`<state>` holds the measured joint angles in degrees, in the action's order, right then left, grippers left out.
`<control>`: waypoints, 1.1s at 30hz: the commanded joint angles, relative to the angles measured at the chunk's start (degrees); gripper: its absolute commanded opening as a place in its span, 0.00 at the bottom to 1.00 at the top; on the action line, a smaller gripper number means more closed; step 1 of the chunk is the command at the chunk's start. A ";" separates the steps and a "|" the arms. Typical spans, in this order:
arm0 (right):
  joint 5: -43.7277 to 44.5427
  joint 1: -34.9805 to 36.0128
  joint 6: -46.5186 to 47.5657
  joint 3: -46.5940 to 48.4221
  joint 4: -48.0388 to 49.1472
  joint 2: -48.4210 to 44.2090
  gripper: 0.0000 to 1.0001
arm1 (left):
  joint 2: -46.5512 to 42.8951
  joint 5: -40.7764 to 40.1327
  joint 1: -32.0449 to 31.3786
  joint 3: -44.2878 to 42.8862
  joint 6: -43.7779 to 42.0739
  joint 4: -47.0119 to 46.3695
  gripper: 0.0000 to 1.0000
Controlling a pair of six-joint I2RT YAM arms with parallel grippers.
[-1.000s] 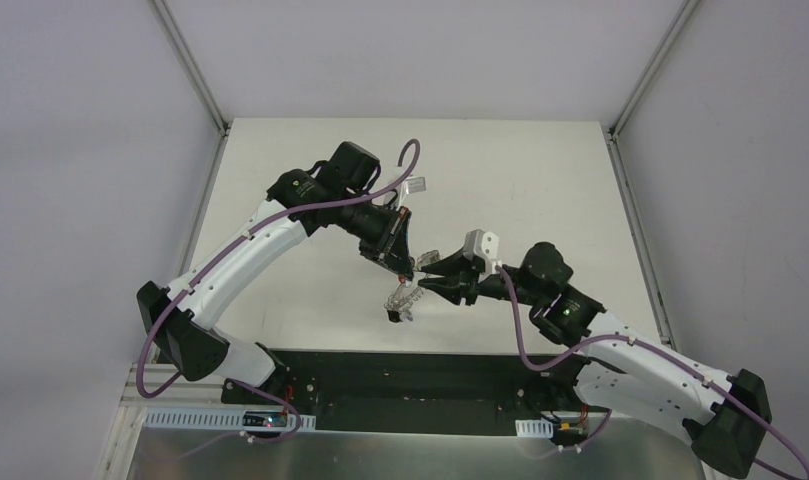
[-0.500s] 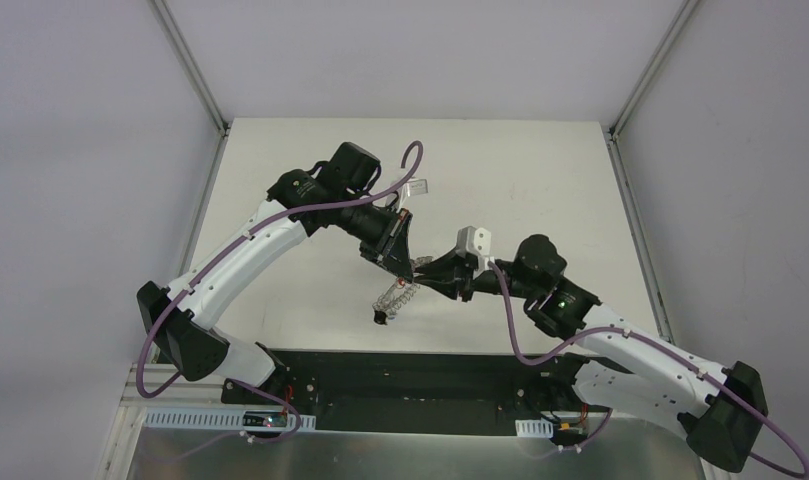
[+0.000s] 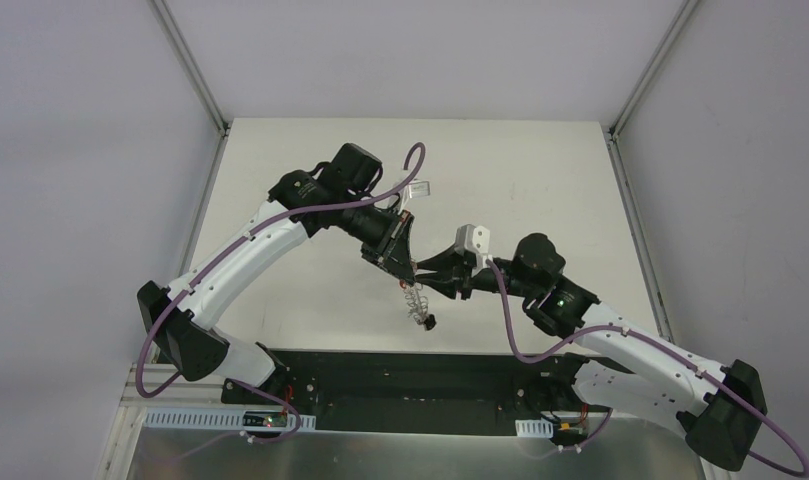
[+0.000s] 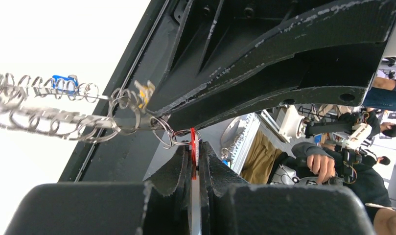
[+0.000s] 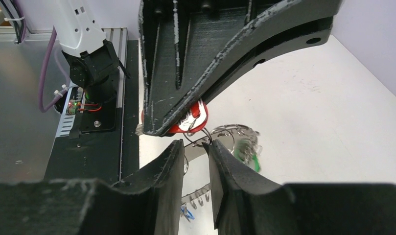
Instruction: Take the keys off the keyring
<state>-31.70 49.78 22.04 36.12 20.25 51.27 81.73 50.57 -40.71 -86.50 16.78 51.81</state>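
Observation:
My left gripper (image 3: 407, 274) (image 4: 194, 148) is shut on the red-tagged key (image 4: 192, 142) (image 5: 190, 120), held above the table. From that key's small ring hangs the coiled silver keyring (image 3: 415, 301) (image 4: 49, 118) (image 5: 233, 133), with keys tagged blue (image 4: 63, 82), yellow (image 4: 146, 92), green (image 5: 254, 159) and black (image 3: 430, 323). My right gripper (image 3: 434, 281) (image 5: 195, 145) points at the left one from the right. Its fingers stand a little apart just under the red key. The thin wire of the small ring crosses the gap and touches the right fingertip (image 5: 211, 146).
The white table (image 3: 540, 190) lies under both arms, with grey walls around it. A black base plate (image 3: 400, 385) and a slotted rail (image 3: 220, 418) run along the near edge, below the hanging keyring.
The right gripper has moved only slightly left, up against the left gripper's tips. The hanging keyring has swung from lower left to straight below, its black tag now to the right.

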 commanded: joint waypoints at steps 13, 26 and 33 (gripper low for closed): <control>2.93 -1.22 1.69 1.27 1.99 -1.17 0.32 | -1.93 3.71 -0.84 -0.63 -1.31 -0.87 0.00; -0.92 -1.27 0.42 1.12 1.99 -1.35 0.32 | -1.73 3.33 -0.86 -0.86 -1.48 -0.90 0.00; -1.22 -1.35 0.48 0.91 1.90 -2.14 0.32 | -1.71 3.59 -0.86 -0.66 -1.65 -0.88 0.00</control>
<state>-30.92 48.73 22.59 36.10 20.12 50.09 81.73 50.98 -40.95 -86.50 16.62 51.79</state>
